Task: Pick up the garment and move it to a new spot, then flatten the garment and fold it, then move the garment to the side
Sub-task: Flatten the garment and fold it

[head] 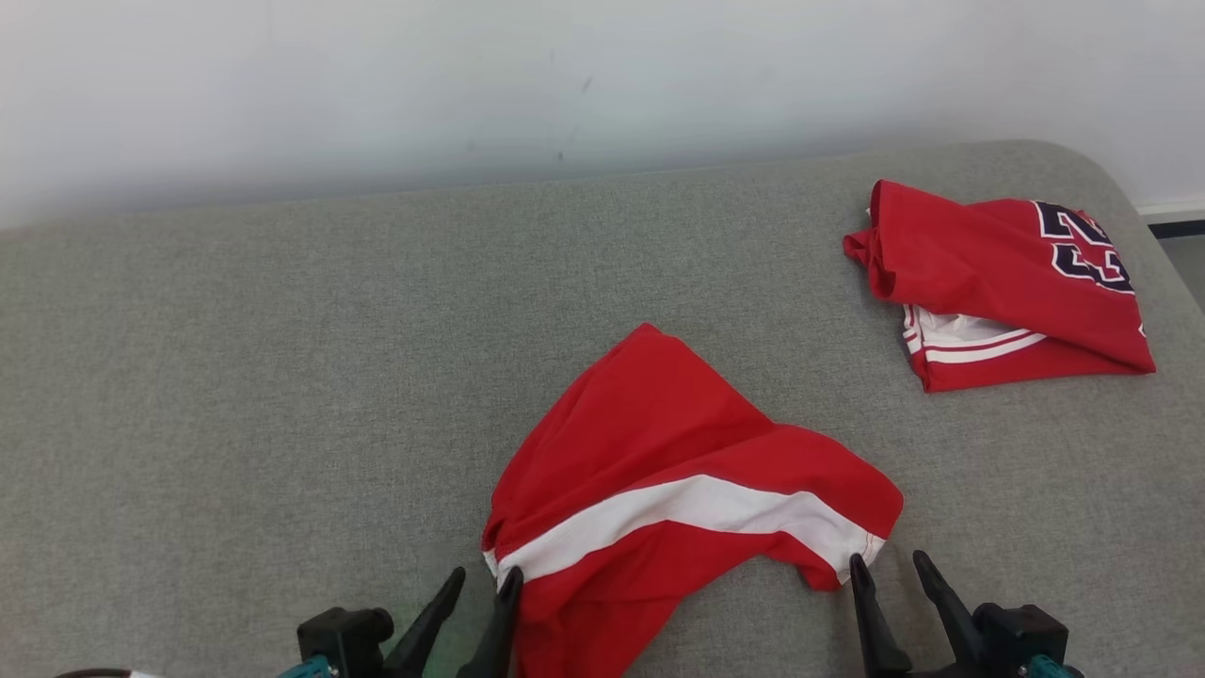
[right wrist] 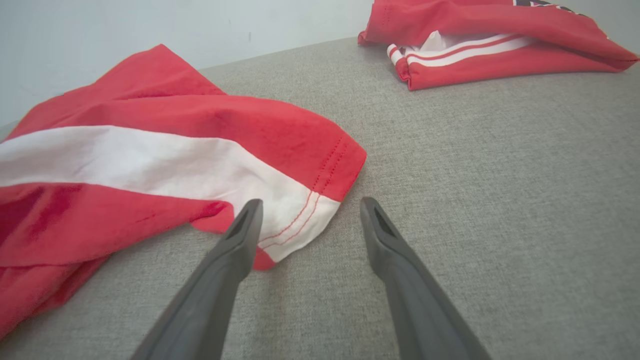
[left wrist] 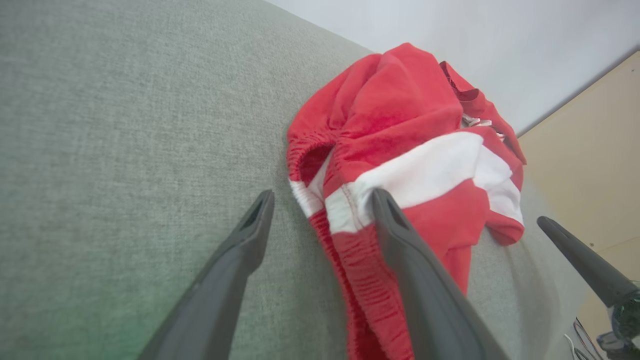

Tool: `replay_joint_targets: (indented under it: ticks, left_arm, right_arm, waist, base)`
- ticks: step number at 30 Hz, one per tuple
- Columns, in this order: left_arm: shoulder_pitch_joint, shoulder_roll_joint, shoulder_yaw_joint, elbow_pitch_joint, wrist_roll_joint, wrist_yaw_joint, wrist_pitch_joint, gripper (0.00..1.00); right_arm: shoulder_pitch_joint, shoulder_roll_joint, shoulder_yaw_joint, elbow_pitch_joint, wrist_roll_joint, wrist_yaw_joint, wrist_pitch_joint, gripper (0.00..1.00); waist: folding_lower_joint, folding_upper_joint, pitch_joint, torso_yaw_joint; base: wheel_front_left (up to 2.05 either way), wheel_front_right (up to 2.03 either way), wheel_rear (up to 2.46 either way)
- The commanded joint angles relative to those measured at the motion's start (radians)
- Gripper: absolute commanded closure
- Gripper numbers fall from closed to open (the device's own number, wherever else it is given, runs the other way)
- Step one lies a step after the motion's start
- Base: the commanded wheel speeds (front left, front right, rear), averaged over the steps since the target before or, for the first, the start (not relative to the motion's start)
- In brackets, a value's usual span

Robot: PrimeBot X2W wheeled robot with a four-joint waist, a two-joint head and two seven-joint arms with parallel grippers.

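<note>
Left gripper (head: 486,576) low, fingers spread wide at elastic waistband edge, nothing pinched. Right gripper (head: 888,562) spread too, just beside hem corner. Red shorts (head: 659,452), broad white stripe, crumpled and bunched, mid grey cushion (head: 282,377). Folded red jersey (head: 998,282) far right, well apart.

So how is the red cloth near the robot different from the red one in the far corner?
The near garment lies crumpled; the far garment is folded. The near garment has one broad white band; the far garment has thin white stripes and dark numerals. Both are red, on the grey surface.
</note>
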Motion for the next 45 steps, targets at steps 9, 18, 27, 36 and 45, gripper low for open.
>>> replay_joint_targets:
  ticks: [9, 18, 27, 36, 45]
  left_arm:
    - [-0.036, -0.004, -0.083, 0.024, -0.114, 0.001, 0.042, 0.77]
    - [-0.044, 0.01, -0.103, 0.004, -0.134, 0.001, -0.009, 1.0]
    - [0.07, 0.045, -0.037, -0.128, -0.009, 0.019, -0.016, 1.0]
    - [0.119, 0.046, 0.012, -0.173, 0.11, 0.038, -0.017, 1.0]
    - [0.098, 0.015, 0.01, -0.137, 0.143, 0.028, -0.017, 0.0]
  right_arm:
    - [-0.1, 0.025, 0.012, 0.171, 0.046, -0.002, 0.0, 0.04]
    - [-0.109, 0.025, 0.017, 0.168, 0.077, -0.002, 0.0, 1.0]
    - [0.061, -0.009, -0.021, -0.034, 0.111, -0.002, 0.0, 1.0]
    - [0.061, -0.02, -0.016, -0.047, 0.105, -0.002, 0.0, 1.0]
    - [0.012, -0.021, 0.003, 0.021, 0.103, -0.002, 0.0, 0.0]
  waist:
    - [0.0, 0.0, 0.004, 0.007]
    - [0.0, 0.0, -0.018, 0.02]
    - [0.0, 0.0, -0.043, 0.037]
    - [0.0, 0.0, -0.029, 0.032]
    - [0.0, 0.0, -0.021, 0.041]
  base:
    - [0.0, 0.0, 0.0]
    - [0.0, 0.0, 0.0]
    - [0.0, 0.0, 0.0]
    - [0.0, 0.0, 0.0]
    - [0.0, 0.0, 0.0]
